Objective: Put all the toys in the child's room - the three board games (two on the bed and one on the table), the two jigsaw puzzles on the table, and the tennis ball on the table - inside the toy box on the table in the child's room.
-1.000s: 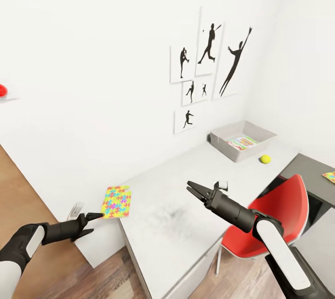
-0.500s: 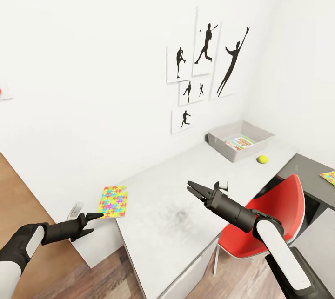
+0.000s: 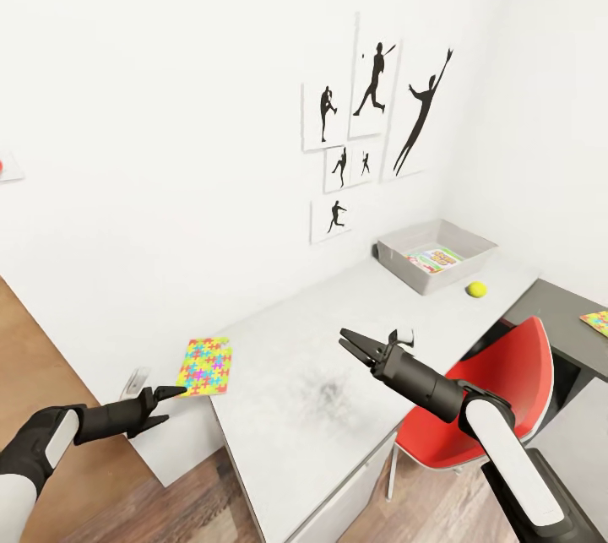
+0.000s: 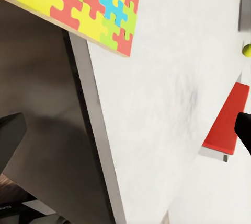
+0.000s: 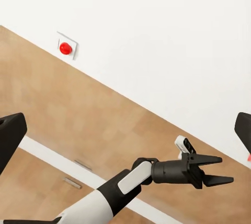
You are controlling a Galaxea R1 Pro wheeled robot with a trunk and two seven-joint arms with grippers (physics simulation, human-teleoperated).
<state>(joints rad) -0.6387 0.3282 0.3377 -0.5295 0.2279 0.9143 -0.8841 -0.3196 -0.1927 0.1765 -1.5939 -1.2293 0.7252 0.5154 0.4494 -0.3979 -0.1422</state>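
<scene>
The nearest jigsaw puzzle (image 3: pixel 205 366) lies flat at the near-left corner of the table (image 3: pixel 321 357), one edge overhanging the rim; it looks thin, light and fairly stiff, likely to slide on the smooth top, so the overhanging edge seems the best place to pinch it; the left gripper (image 3: pixel 160 401) hovers just beside that corner, jaws apart, holding nothing; the right gripper (image 3: pixel 355 346) hangs above mid-table, jaws spread and empty; the toy box (image 3: pixel 437 254) sits far along the table, a board game (image 3: pixel 434 257) inside, the tennis ball (image 3: pixel 477 290) just beside it.
</scene>
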